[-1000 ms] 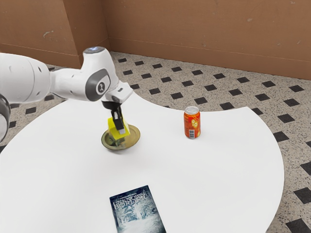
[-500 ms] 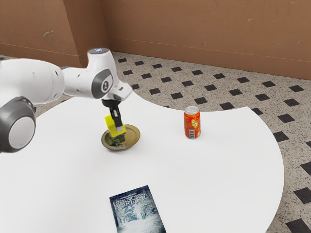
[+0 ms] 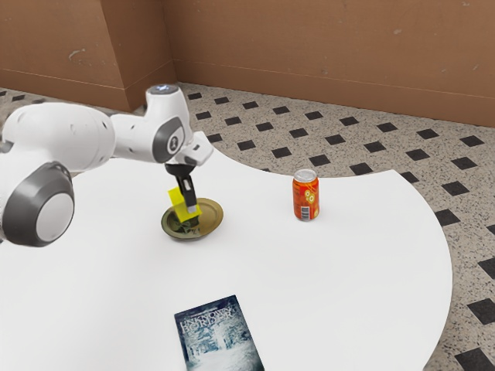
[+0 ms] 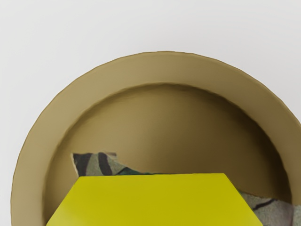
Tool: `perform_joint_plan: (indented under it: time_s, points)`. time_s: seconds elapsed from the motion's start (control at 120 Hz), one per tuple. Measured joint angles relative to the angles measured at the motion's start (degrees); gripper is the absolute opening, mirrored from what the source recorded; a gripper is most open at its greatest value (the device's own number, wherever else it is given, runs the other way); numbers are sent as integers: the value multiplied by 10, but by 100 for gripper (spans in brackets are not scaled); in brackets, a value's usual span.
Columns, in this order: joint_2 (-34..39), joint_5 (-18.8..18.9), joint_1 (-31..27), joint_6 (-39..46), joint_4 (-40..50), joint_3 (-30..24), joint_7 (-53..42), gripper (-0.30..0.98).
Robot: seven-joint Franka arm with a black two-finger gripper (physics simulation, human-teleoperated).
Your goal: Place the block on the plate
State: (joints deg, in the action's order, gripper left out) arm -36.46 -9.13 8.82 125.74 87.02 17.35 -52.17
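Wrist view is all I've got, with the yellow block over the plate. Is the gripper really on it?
Observer: Yes, as far as I can tell: in the exterior view one finger of the gripper lies along the yellow block; the other is hidden.
Operator: Anything standing near the plate that I should avoid?
Observer: An orange-red can stands upright on the table, apart from the plate, toward the exterior view's right.
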Motion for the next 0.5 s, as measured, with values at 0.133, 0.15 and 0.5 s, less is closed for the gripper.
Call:
perform_joint_plan:
  time_s: [0.133, 0.15, 0.5]
  points:
    - [-15, -3, 0, 12, -12, 0, 1, 39]
    - [-17, -3, 0, 13, -12, 0, 2, 39]
    - [-34, -9, 0, 29, -26, -5, 3, 41]
